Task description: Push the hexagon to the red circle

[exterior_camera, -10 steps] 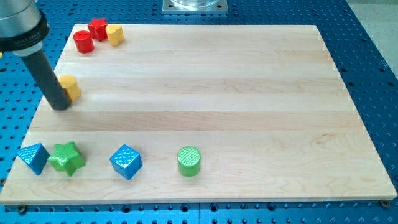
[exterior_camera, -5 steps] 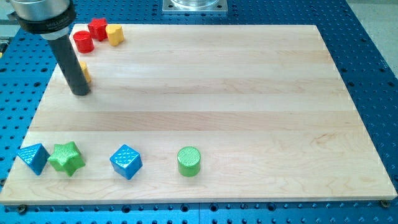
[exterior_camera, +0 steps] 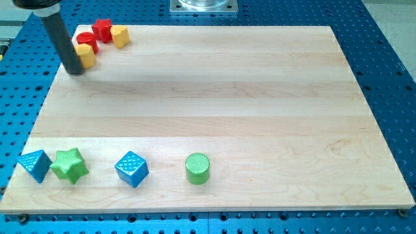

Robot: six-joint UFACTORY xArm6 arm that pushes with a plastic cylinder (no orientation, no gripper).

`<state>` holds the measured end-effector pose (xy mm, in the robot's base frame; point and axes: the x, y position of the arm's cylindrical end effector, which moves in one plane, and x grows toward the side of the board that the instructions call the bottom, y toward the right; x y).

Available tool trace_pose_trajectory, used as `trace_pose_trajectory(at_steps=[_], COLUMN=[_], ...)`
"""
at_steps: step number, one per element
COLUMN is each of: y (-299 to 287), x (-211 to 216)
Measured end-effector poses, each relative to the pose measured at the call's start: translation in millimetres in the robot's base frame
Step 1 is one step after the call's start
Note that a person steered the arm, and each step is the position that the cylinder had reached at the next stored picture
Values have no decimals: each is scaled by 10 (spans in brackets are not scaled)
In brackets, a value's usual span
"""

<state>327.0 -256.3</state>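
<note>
My tip (exterior_camera: 75,70) rests on the wooden counter (exterior_camera: 214,110) near the view's top-left corner, just left of and touching the yellow hexagon (exterior_camera: 85,55), which the rod partly hides. There is no pincer on this arm, only the dark rod, so nothing is spread, pressed together or pinching. The yellow hexagon sits right against the red circle (exterior_camera: 88,41), at that block's lower edge. Just to the view's right of the red circle stands a second red block (exterior_camera: 102,29), its shape hard to make out, and beside that a second yellow block (exterior_camera: 119,35), the three forming a tight cluster along the counter's top edge. Well apart, along the view's bottom, lie a blue triangle (exterior_camera: 35,165), a green star (exterior_camera: 70,165) just beside it, a blue cube (exterior_camera: 132,169), and a green cylinder (exterior_camera: 197,168) further to the view's right.
</note>
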Motion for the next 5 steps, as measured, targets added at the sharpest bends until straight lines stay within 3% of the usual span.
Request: trace_pose_trajectory(at_steps=[1,2,3,5], y=[200,103,-70,-375], x=[-54,213,864,1711])
